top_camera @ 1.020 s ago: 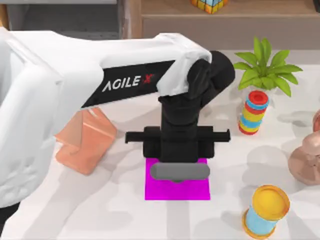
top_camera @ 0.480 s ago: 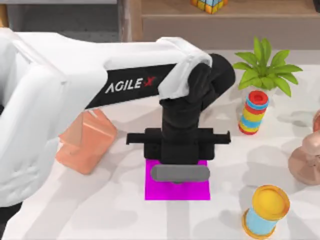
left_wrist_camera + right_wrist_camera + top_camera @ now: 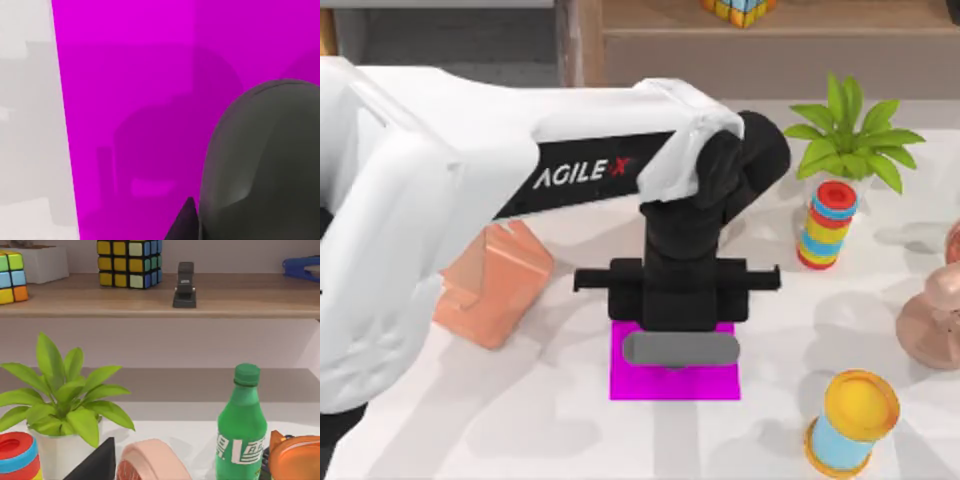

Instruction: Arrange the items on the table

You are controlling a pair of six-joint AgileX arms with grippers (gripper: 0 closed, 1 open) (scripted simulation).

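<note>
Mouse (image 3: 680, 348) over the pink pad (image 3: 675, 385) at table centre, left gripper (image 3: 678, 340) jaws apparently closed on it; placing step, next lower and release.

White tabletop (image 3: 570, 430), wooden shelf (image 3: 160, 295) behind — pale wall (image 3: 165, 347) beneath, soft even light

The left arm reaches across from the top view's left, wrist bent straight down, its left claw (image 3: 680, 350) pointing downward at the centre.
</note>
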